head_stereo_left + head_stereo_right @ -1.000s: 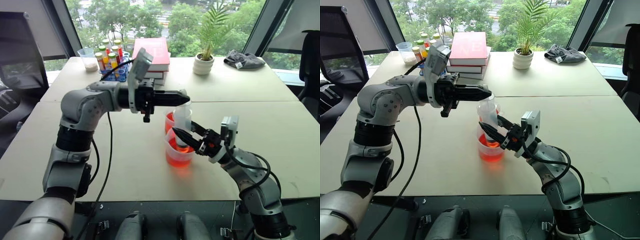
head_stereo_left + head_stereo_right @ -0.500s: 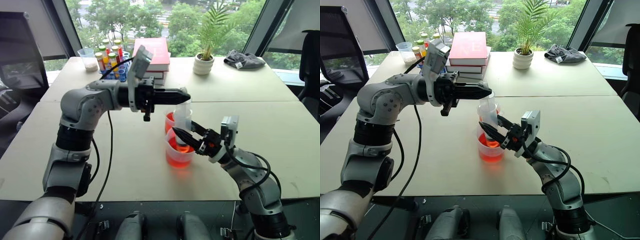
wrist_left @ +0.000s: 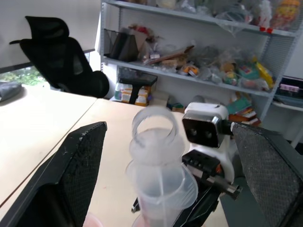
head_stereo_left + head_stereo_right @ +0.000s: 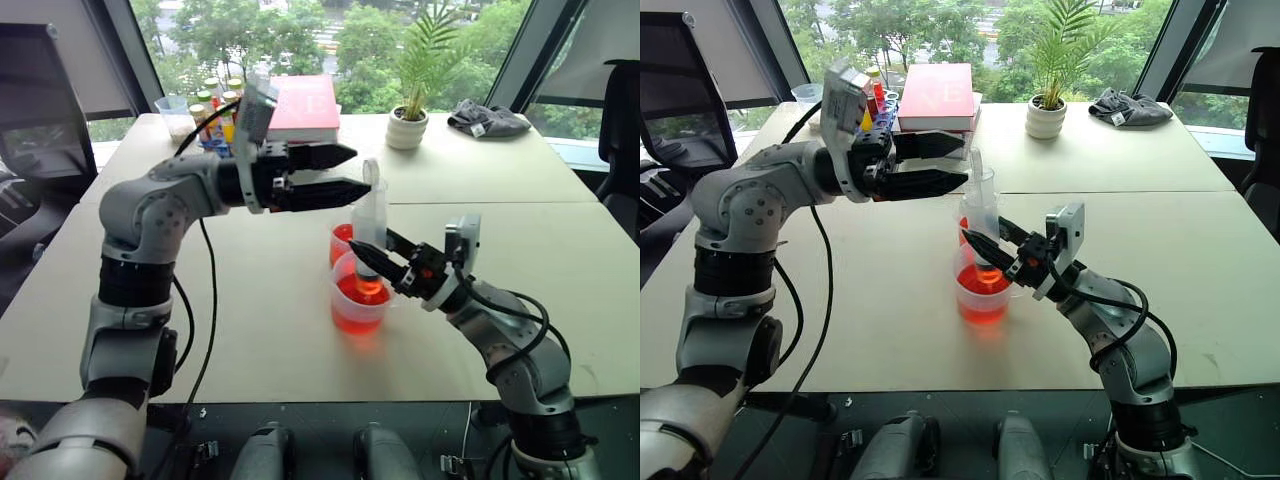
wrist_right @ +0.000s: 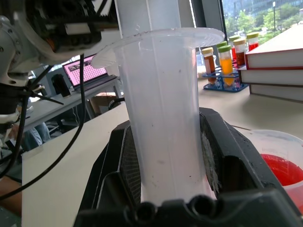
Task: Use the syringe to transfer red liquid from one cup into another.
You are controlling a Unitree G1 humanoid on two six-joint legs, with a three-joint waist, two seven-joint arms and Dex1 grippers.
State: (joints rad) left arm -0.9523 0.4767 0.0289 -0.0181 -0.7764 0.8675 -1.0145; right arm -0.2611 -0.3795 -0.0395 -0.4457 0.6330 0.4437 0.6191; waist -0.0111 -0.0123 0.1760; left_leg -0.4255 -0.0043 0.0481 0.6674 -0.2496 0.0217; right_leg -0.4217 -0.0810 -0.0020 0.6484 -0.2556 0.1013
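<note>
The syringe stands upright with its lower end inside the wide lipped cup, which holds the red liquid. My right gripper is shut on the syringe's clear barrel from the right. My left gripper is open and lies level, a finger on each side of the white plunger top, not touching it. The smaller, narrower cup, also tinted red, stands just behind the wide one.
At the back of the table are a rack of coloured tubes, a clear cup with white powder, stacked books, a potted plant and a grey cloth. A black cable hangs from my left arm.
My left gripper was shut empty at the plunger top; it has opened. My right gripper has risen a little with the syringe.
</note>
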